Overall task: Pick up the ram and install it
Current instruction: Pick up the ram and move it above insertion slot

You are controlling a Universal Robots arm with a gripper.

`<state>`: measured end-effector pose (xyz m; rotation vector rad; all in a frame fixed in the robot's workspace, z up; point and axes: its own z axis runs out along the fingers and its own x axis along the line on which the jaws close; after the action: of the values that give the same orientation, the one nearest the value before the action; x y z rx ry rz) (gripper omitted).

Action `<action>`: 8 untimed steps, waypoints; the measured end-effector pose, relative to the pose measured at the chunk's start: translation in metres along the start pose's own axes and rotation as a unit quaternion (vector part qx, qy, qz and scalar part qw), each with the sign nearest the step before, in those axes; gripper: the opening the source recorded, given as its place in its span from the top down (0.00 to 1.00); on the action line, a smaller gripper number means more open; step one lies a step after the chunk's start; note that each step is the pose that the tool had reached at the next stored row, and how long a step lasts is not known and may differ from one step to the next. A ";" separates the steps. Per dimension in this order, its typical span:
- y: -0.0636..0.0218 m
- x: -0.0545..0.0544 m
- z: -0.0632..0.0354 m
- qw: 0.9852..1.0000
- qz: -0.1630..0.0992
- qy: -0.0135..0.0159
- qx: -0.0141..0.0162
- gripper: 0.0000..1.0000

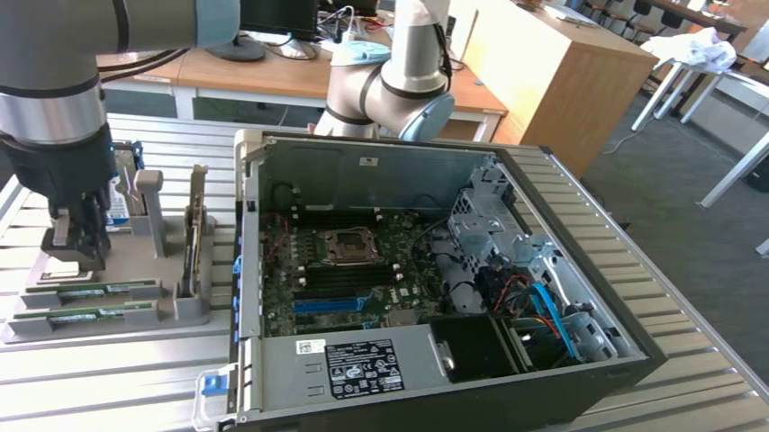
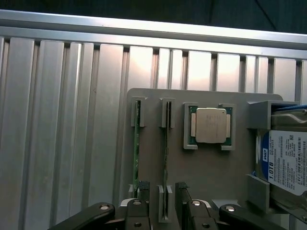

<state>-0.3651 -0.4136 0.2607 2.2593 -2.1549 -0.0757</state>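
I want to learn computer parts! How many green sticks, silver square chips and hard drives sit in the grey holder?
Green ram sticks: 2
Silver square chip: 1
Hard drive: 1
Total: 4

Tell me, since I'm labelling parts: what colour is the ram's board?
Green; the ram shows best in the wrist view.
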 end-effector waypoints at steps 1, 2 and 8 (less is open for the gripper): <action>0.0000 0.000 0.0011 1.000 0.000 0.000 0.000 0.65; -0.0001 0.000 0.0023 1.000 0.000 0.000 0.000 0.65; -0.0004 0.000 0.0087 1.000 0.000 0.000 0.000 0.65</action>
<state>-0.3651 -0.4136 0.2520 2.2593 -2.1549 -0.0757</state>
